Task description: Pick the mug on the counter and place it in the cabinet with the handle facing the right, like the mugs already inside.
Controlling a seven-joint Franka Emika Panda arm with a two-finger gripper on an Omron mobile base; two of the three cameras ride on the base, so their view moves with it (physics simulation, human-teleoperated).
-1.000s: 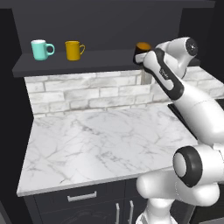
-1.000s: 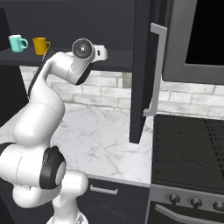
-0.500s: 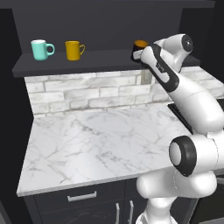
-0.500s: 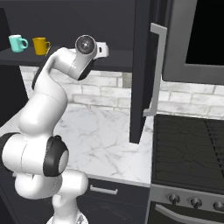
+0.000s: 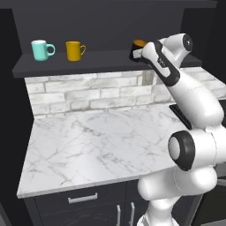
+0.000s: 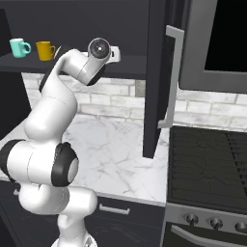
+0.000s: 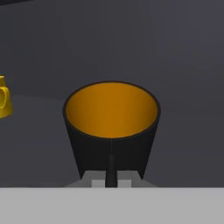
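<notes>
The arm is raised to the level of the cabinet shelf (image 5: 79, 66), with the gripper (image 5: 136, 52) at the shelf's right end. The jaws are clamped on the black mug (image 7: 111, 127), gripping it by its handle. In the hand view the mug stands upright, its orange inside facing up; its handle shows between the jaws, pointing toward the gripper. In the left base view the mug's orange rim shows just above the gripper, at shelf height; whether its base touches the shelf cannot be told.

Further left on the shelf stand a yellow-orange mug (image 5: 74, 50) and a teal mug (image 5: 41, 50), each with its handle to the right. The black mug is well apart from both.

The white marble desk (image 5: 101, 145) lies below the shelf. At the right, the dark cabinet door (image 6: 159, 77) stands open beside the stove (image 6: 207, 164)
</notes>
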